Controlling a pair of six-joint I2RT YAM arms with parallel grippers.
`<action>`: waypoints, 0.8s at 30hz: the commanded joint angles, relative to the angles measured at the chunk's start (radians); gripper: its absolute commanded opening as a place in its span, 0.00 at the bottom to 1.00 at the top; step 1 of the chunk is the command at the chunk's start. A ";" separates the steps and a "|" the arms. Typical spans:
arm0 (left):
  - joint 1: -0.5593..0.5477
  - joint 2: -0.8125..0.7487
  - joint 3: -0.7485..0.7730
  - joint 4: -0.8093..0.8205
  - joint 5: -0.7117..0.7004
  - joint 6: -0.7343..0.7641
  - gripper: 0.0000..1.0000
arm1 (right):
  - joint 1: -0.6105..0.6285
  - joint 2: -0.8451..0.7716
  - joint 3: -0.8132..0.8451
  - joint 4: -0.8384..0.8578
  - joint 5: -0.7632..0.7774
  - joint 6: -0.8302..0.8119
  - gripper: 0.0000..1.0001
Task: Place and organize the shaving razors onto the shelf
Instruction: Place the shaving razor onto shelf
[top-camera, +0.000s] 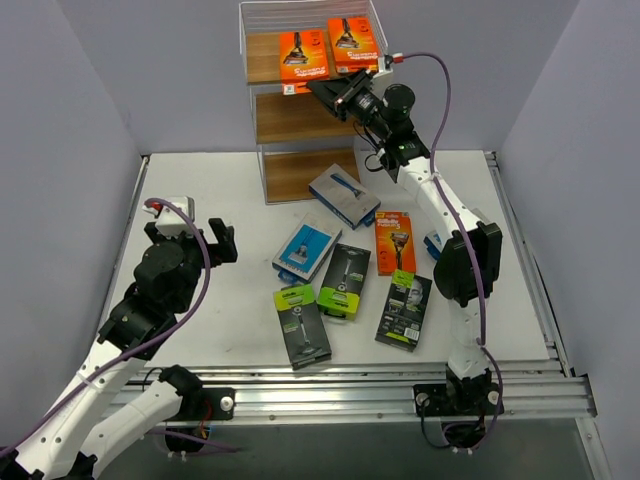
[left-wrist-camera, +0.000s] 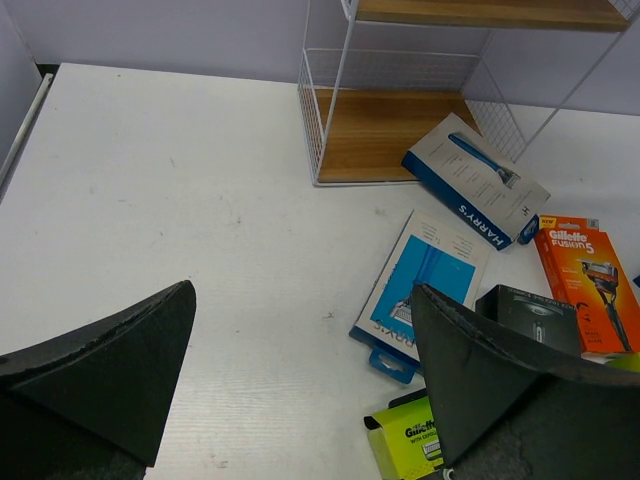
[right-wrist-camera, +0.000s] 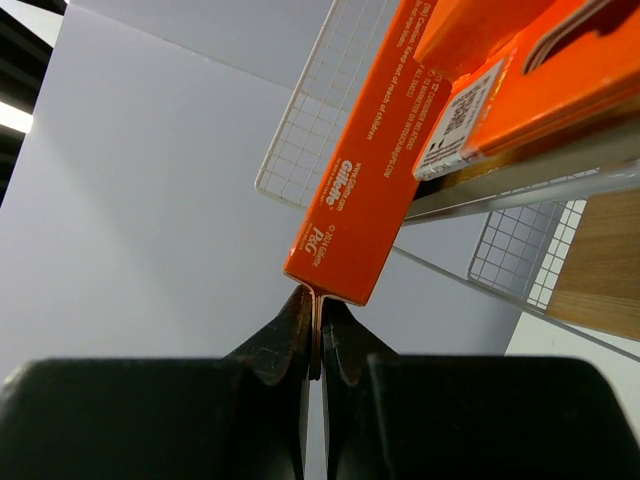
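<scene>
The shelf stands at the back centre, with two orange razor packs on its fenced top tier. My right gripper is raised at the top tier's front right and shut on the thin edge flap of one of these packs. In the right wrist view the gripper pinches that pack beside the other orange pack. My left gripper is open and empty over the left of the table. Several packs lie on the table: blue-and-white, blue, orange, black-and-lime.
Two more black-and-lime packs lie nearer the front. The left wrist view shows the Harry's pack leaning at the shelf's bottom board, the blue pack and the orange pack. Grey walls close in both sides.
</scene>
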 joint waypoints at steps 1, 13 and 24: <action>-0.007 0.001 0.010 0.013 -0.018 0.012 0.97 | -0.011 -0.031 0.005 0.070 0.015 0.019 0.00; -0.011 0.007 0.008 0.011 -0.010 0.012 0.97 | -0.024 -0.020 -0.024 0.114 0.042 0.083 0.00; -0.016 0.007 0.010 0.008 -0.009 0.012 0.97 | -0.051 -0.001 -0.007 0.091 0.039 0.100 0.00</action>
